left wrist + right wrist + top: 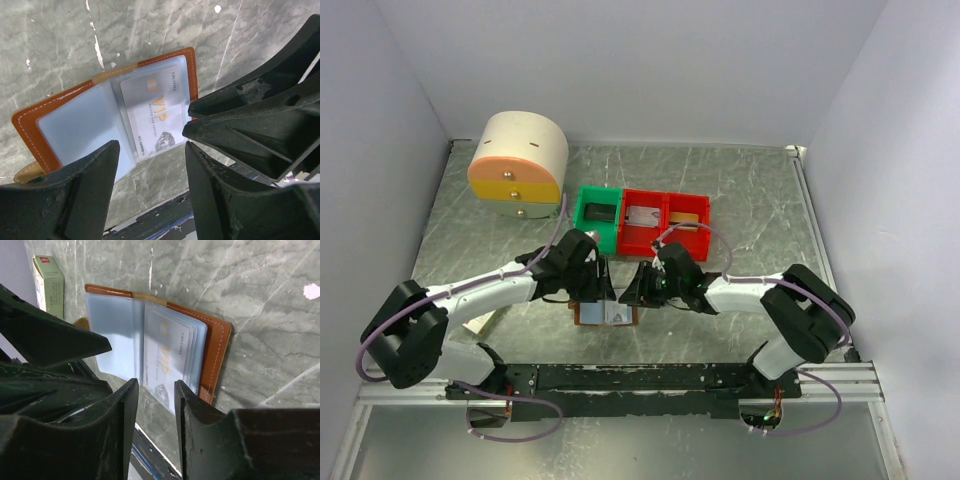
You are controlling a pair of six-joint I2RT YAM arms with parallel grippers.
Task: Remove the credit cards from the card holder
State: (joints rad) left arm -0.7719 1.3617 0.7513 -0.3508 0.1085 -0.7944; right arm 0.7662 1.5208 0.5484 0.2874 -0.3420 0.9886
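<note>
Open holder (215,350) lies just ahead of both pincers; the card (170,355) runs lengthwise toward the nearer right pincer (155,385), half-spread and empty; left pincer (150,150) spread, empty

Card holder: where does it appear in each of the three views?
Top external: card holder just below centre, small, open.
Left wrist: card holder left of centre, open.
Right wrist: card holder upper centre, open.
Shared landmark: the pale VIP card in its sleeve, readable in both wrist views, too small overhead.
</note>
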